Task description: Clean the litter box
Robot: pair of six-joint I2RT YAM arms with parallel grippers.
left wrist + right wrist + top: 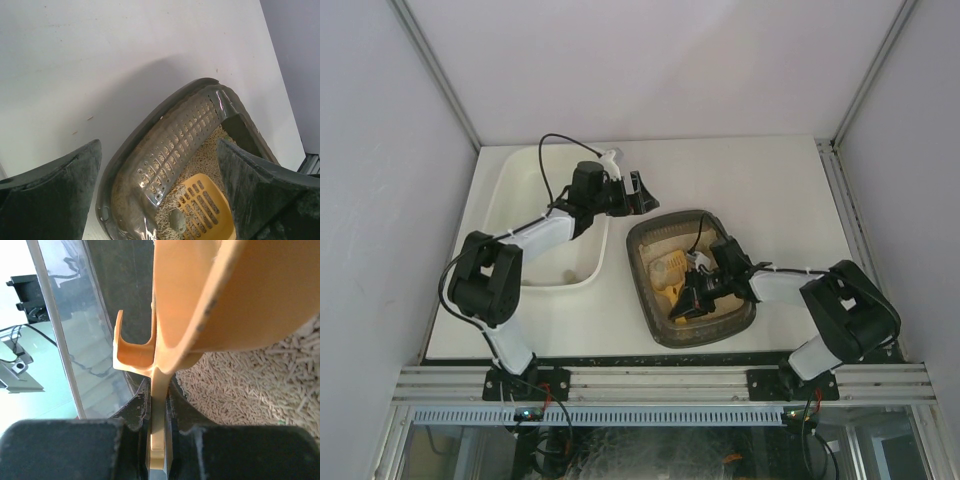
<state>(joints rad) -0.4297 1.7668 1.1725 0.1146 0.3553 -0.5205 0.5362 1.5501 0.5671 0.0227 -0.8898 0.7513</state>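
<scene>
The dark grey-brown litter box [633, 268] with beige litter sits right of centre on the table. In it lies a yellow slotted scoop [672, 290]. My right gripper [694, 293] is shut on the scoop's handle [159, 390], and the scoop bowl [225, 290] sits over the litter [250, 385]. My left gripper [643, 195] is open and empty, just above the box's far-left corner. In the left wrist view its fingers [50, 200] frame the box rim [165, 145], the scoop [210, 200] and a grey clump [177, 220] at the scoop's edge.
A larger cream-white tub [498, 200] stands at the back left under my left arm. A white wall encloses the table at the back and sides. The metal rail [660, 382] runs along the near edge.
</scene>
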